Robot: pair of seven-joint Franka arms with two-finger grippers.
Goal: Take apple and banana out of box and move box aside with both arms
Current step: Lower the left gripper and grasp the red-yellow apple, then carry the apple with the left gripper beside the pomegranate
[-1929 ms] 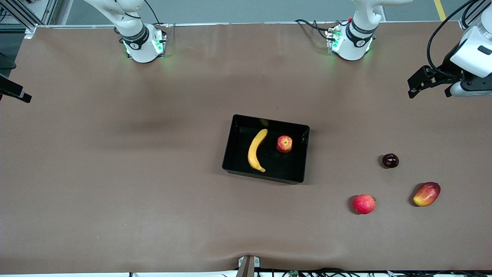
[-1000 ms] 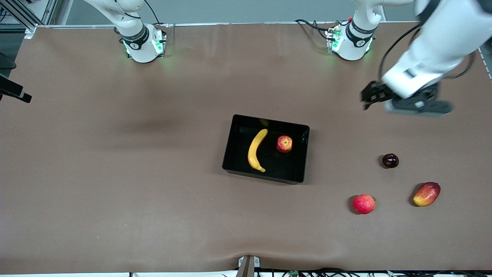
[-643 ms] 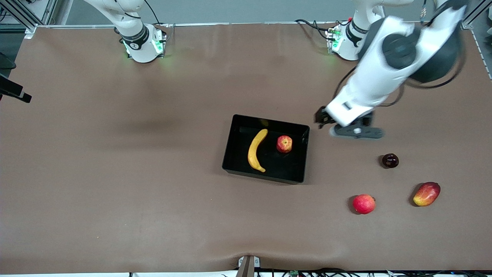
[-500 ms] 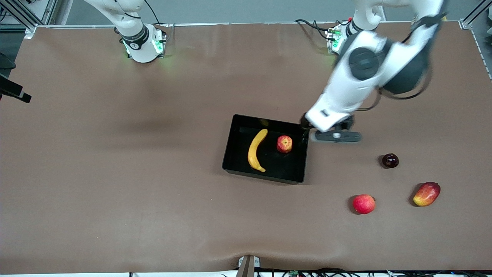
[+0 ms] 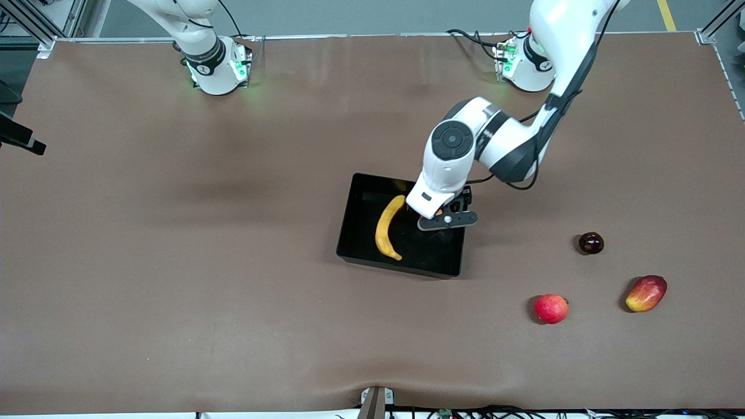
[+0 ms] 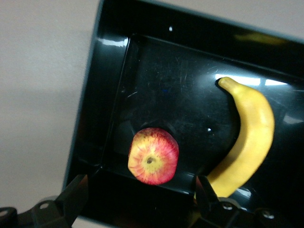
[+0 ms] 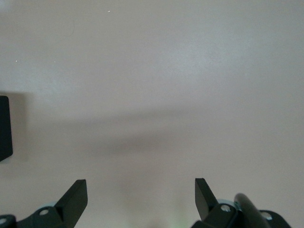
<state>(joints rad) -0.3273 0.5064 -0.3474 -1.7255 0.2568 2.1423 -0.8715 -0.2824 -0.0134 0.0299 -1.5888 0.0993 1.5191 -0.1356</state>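
Note:
The black box (image 5: 430, 256) sits mid-table with the yellow banana (image 5: 386, 227) lying in it. My left gripper (image 5: 443, 218) is over the box and hides the apple in the front view. In the left wrist view the streaked red apple (image 6: 153, 162) lies in the box (image 6: 180, 95) beside the banana (image 6: 247, 137). The left gripper (image 6: 140, 199) is open and empty above the apple, with one of its fingers (image 6: 73, 194) to each side. My right gripper (image 7: 141, 197) is open and empty over bare table; the right arm waits and its hand just shows at the edge of the front view.
A plain red fruit (image 5: 550, 308), a red-yellow mango (image 5: 646, 293) and a dark round fruit (image 5: 591, 242) lie toward the left arm's end of the table. The tip of my right gripper (image 5: 17, 137) juts in at the right arm's end.
The left arm has swung in from the left arm's end of the table to over the box, above the apple. The fruits, box and right arm have not moved.

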